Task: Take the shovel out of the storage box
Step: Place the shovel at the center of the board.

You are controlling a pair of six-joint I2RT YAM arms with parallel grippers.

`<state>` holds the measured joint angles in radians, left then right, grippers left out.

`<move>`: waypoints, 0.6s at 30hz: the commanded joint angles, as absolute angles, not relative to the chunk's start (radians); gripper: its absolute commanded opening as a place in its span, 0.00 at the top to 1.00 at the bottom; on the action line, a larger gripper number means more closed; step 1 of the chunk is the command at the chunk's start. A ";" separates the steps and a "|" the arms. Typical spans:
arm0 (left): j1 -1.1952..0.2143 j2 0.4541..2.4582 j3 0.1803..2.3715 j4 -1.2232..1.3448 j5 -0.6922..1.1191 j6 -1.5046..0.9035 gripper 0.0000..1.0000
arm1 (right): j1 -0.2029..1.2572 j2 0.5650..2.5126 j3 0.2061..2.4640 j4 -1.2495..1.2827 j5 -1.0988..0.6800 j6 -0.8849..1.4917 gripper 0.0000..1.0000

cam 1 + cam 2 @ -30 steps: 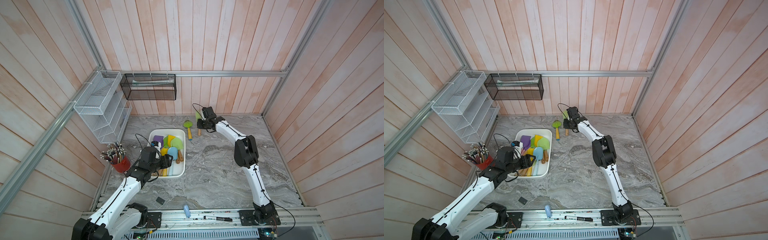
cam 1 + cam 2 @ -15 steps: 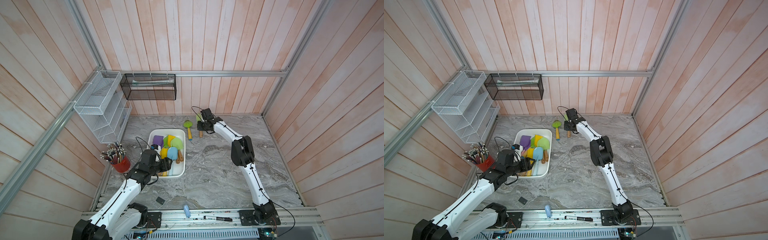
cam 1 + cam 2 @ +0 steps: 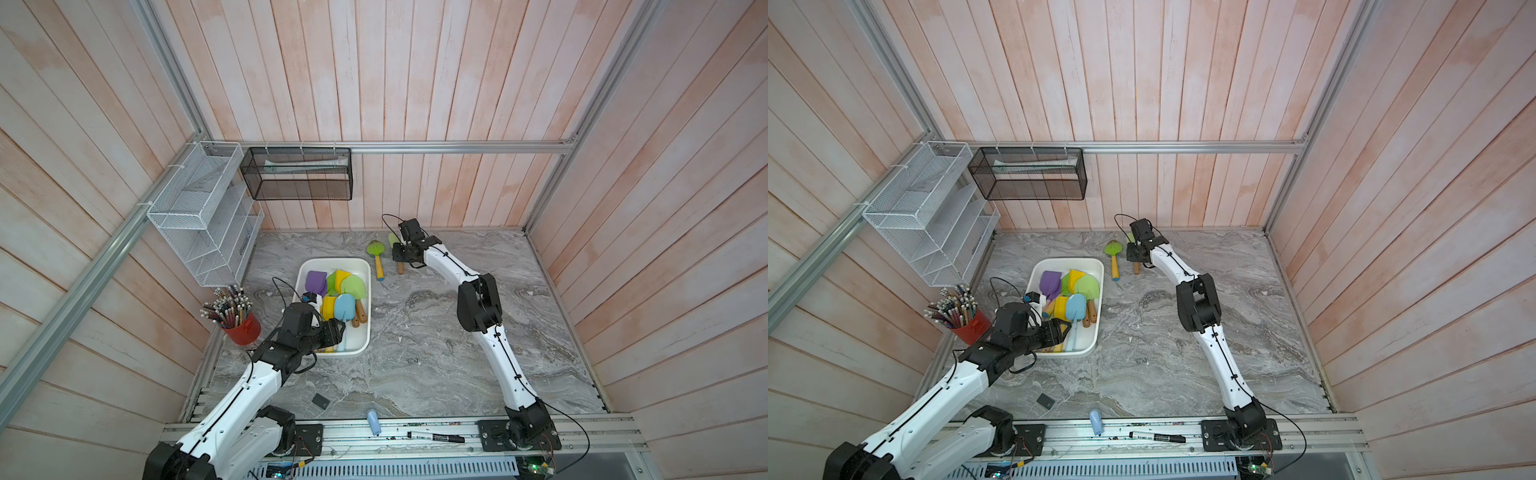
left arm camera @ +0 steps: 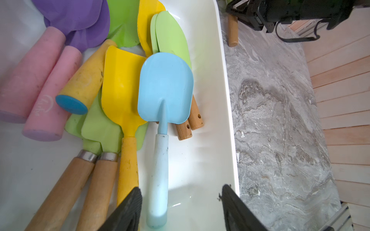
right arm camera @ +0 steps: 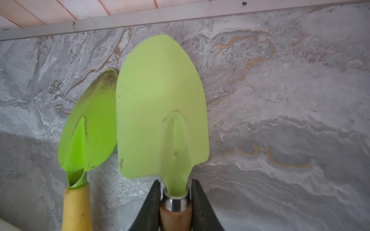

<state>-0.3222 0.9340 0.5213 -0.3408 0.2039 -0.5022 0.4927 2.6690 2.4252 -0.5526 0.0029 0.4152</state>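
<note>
pale-blue metal is what matters here: the blue shovel (image 4: 165, 88) is lying inside the storage box (image 4: 226, 100), on top of the other shovels (image 4: 120, 84), in the half of the box nearer the middle of the surface (image 3: 415, 353). its long axis is running along the box's long wall, with the blade pointing to the far edge and the white handle (image 4: 159, 170) pointing to the near edge, straight at the left arm (image 3: 257, 376). the left fingers (image 4: 128, 210) are standing fairly wide and holding nothing. they are hanging over the near end of the box with the handle's end between them, so their closing line is crossing the handle squarely. the handle is not sitting centred, though — it is lying close to the finger on the heap side, just beside a yellow handle (image 4: 128, 170), with a clear gap to the finger by the box wall. a descent is probably going to need a slight shift toward the heap, and that finger risks landing on the yellow handle. the right fingers (image 5: 152, 204) are clamping the neck of a light green shovel (image 5: 160, 104) near the far edge, outside the box and just beside a darker green shovel (image 5: 90, 124) — well apart from the blue one, so the left arm is the nearer.
</note>
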 commanded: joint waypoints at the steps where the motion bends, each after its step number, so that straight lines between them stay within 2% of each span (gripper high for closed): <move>1: -0.327 0.925 0.509 -0.321 0.211 -0.510 0.35 | 0.488 2.720 2.441 -0.586 0.008 0.430 0.83; 18: -0.329 0.934 0.498 -0.316 0.212 -0.517 0.35 | 0.489 2.720 2.442 -0.568 -0.020 0.454 0.71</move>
<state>-0.3241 0.9340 0.5121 -0.3290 0.2039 -0.5133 0.4927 2.6732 2.4283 -0.5499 -0.0025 0.4416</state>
